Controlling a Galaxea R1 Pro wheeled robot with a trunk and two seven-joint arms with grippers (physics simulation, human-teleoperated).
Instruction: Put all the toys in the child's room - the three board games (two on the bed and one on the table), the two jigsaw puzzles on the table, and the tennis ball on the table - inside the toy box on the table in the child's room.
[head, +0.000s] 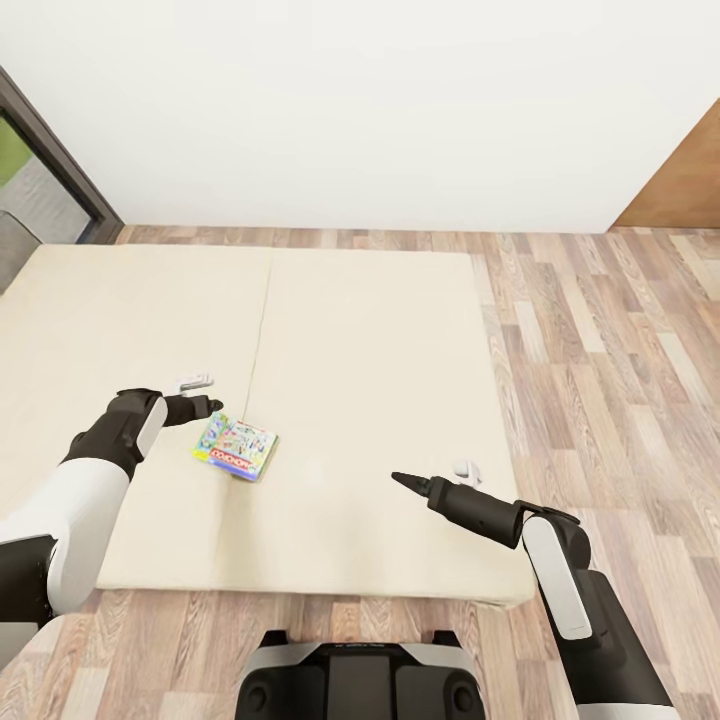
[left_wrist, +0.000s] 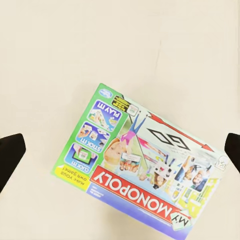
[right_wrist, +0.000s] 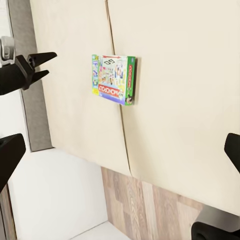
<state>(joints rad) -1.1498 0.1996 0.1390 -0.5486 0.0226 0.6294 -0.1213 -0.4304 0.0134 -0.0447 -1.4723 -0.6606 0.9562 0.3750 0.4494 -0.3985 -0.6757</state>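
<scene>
My Monopoly box (head: 236, 446) flat on bed (head: 380, 340), near front edge. Left gripper (head: 204, 405) just beside box, spread wide, empty. Right gripper (head: 405, 482) well apart, open wide. Risk: thin box flush with mattress, fingers may slide over it.

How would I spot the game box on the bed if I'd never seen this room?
Find the wide beige bed on the wood-plank floor. Near its front edge, on the seam down the mattress, a flat box lies beside the left end effector. That board game is the bed's one colourful thing: green-edged, with a red "Monopoly" banner.
</scene>
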